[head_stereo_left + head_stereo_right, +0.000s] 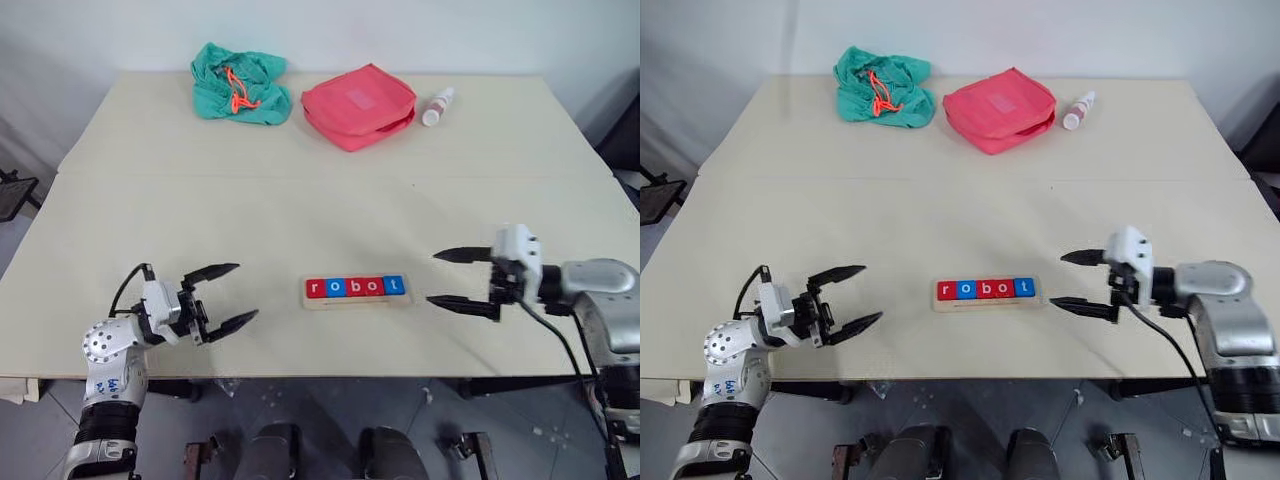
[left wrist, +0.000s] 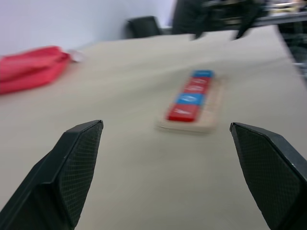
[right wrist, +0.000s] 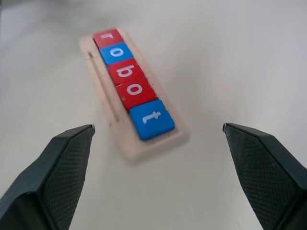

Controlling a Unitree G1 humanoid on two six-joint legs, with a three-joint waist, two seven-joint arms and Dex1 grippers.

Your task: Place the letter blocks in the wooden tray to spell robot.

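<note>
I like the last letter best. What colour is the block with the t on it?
Blue, with a white t. The right wrist view shows it best.

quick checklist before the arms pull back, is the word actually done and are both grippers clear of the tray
1. Letter blocks read r, o, b, o, t in order: ok.
2. All five sit in the wooden tray, none loose on the table: ok.
3. Blocks flush and level in the groove: cannot tell.
4. Right gripper open, holding nothing, apart from the tray: ok.
5. Left gripper open, holding nothing, apart from the tray: ok.
6. Green cloth, red pouch and small bottle lie at the far edge, away from both arms: ok.
</note>
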